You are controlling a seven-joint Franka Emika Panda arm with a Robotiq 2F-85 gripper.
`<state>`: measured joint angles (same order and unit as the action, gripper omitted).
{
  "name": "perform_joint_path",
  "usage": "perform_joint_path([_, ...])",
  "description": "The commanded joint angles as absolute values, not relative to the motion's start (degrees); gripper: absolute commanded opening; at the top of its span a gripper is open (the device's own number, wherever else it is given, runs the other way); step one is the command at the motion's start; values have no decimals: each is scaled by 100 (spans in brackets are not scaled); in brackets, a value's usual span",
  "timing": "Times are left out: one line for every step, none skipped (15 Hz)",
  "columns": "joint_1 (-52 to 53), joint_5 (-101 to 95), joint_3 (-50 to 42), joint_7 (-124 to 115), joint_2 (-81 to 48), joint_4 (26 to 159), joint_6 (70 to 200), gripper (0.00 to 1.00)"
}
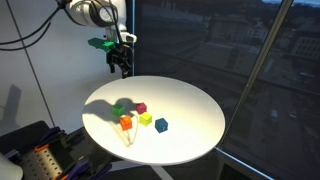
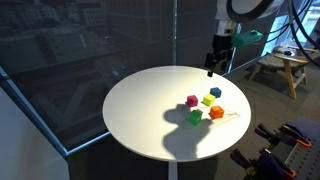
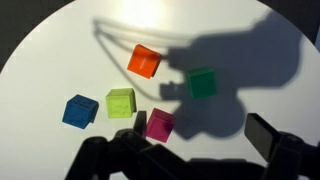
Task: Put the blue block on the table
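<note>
The jaws stand apart with nothing between them, and the black gripper (image 1: 121,66) hangs well above the rim of the large round white table (image 1: 195,100). The small dark blue cube (image 3: 78,110) rests flat on the tabletop just beside a lime-green cube (image 3: 121,102) (close, though not touching), with a magenta cube (image 3: 159,124), an orange cube (image 3: 144,61) and a green cube (image 3: 202,82) near

Blue block (image 3: 78,110), lime cube (image 3: 121,102), magenta cube (image 3: 159,124), orange cube (image 3: 145,61), green cube (image 3: 202,82), white table (image 3: 55,60)
</note>
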<state>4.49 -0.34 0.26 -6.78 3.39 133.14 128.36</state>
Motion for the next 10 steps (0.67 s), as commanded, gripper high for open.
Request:
perform_joint_path([349,26,99,-679,721,13449,12607,100])
perform_joint_path([345,26,99,-677,772,13460,12582,100])
perform_joint_path([341,22,99,-669,815,13468,12551,100])
perform_joint_path([338,31,96,-645,850,13473,12524,100])
perform_joint_path([342,-20,113,-666,622,13359,12634,100])
perform_joint_path([339,-19,113,-665,659,13363,12604,100])
perform_joint_path([339,-19,113,-665,679,13366,12591,100])
perform_joint_path([338,-18,114,-664,689,13370,12589,100])
perform_joint_path([338,-18,114,-664,691,13373,12589,100])
perform_joint_path([338,-18,114,-664,691,13376,12589,100])
